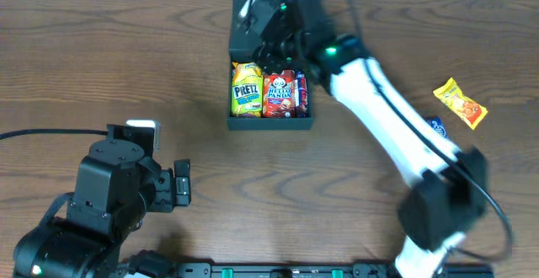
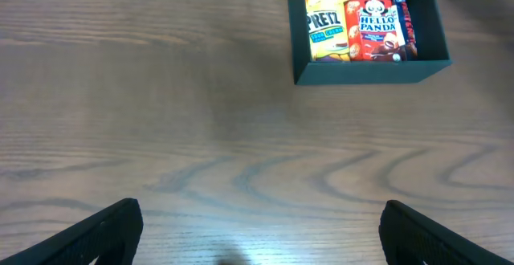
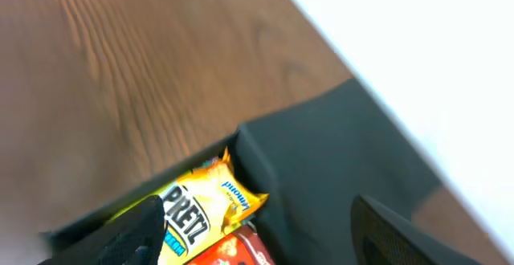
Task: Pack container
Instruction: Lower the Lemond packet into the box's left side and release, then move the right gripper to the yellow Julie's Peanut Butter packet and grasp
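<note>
Matte teal-black container (image 1: 269, 125) is sitting open, flap (image 3: 337, 161) lying back. Yellow packet (image 1: 246, 90) is reading "PRETZ", red packet (image 1: 280, 93) "HELLO PANDA". Left gripper (image 2: 261, 237) and right gripper (image 3: 257, 233) are both standing apart.

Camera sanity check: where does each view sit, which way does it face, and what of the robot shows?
Overhead: above the table, facing straight down; both arms show, the right arm stretched over the container.
Left wrist: on the left arm, facing forward and down across bare wood toward the container; the open left tool frames the bottom edge.
Right wrist: close over the container's lid flap; the right tool shows at the bottom.
Shared: all three show the Pretz packet.
</note>
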Robot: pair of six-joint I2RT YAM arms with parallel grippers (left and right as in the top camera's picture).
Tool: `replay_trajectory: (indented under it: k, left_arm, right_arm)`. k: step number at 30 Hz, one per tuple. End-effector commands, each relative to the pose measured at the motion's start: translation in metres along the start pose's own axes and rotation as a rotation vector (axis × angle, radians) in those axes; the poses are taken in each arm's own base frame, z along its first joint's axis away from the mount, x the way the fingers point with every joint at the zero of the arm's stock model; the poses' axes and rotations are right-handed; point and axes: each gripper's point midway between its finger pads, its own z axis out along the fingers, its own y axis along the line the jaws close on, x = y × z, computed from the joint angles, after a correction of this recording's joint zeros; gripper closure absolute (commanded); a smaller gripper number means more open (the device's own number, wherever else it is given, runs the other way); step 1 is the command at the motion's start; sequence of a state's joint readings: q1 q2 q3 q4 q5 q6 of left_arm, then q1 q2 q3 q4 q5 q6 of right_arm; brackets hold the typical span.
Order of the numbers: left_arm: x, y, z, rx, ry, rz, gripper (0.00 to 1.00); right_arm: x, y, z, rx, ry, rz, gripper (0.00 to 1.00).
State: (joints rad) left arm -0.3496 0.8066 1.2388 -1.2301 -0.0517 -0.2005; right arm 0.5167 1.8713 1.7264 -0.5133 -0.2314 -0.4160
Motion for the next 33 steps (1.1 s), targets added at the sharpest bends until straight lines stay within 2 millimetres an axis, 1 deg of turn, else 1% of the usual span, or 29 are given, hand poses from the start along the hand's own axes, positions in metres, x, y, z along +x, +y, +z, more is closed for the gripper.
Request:
replay_trajectory:
  k: [1,3,5,8,9,11,13,17,20,22,28,30,33]
  left_arm:
    - [-0.003,0.000,-0.004,0.002,-0.014,0.017,0.05]
    - [-0.003,0.000,-0.004,0.002,-0.014,0.017,0.05]
    - [-0.003,0.000,-0.004,0.002,-0.014,0.017,0.05]
    - [-0.003,0.000,-0.004,0.002,-0.014,0.017,0.05]
    - [-0.003,0.000,-0.004,0.002,-0.014,0.017,0.05]
    - [-0.003,0.000,-0.004,0.002,-0.014,0.017,0.05]
    - [-0.003,0.000,-0.004,0.002,-0.014,0.017,0.05]
    - [-0.003,0.000,-0.004,0.002,-0.014,0.017,0.05]
    - [-0.003,0.000,-0.004,0.002,-0.014,0.017,0.05]
    - [-0.003,0.000,-0.004,0.002,-0.014,0.017,0.05]
    - [-0.003,0.000,-0.004,0.002,-0.014,0.017,0.05]
    - [-0.003,0.000,-0.004,0.002,-0.014,0.017,0.05]
    - [-0.003,0.000,-0.004,0.002,-0.014,0.017,0.05]
  right_arm:
    - [-0.011,-0.012,-0.031,0.042,-0.021,0.025,0.23]
    - [-0.005,-0.025,-0.046,0.098,0.011,0.038,0.22]
    - [0.010,-0.042,-0.057,0.169,0.071,0.057,0.20]
    - [0.040,-0.064,-0.067,0.239,0.174,0.097,0.21]
    - [0.053,-0.071,-0.072,0.246,0.210,0.119,0.22]
    - [0.070,-0.086,-0.080,0.265,0.251,0.156,0.23]
    - [0.090,-0.107,-0.092,0.300,0.283,0.203,0.23]
    - [0.132,-0.150,-0.123,0.380,0.344,0.308,0.23]
    - [0.172,-0.177,-0.149,0.431,0.405,0.364,0.23]
    - [0.200,-0.187,-0.163,0.441,0.457,0.374,0.23]
    - [0.275,-0.204,-0.195,0.480,0.557,0.467,0.23]
    - [0.297,-0.207,-0.201,0.496,0.576,0.506,0.24]
    - [0.324,-0.206,-0.205,0.507,0.596,0.549,0.22]
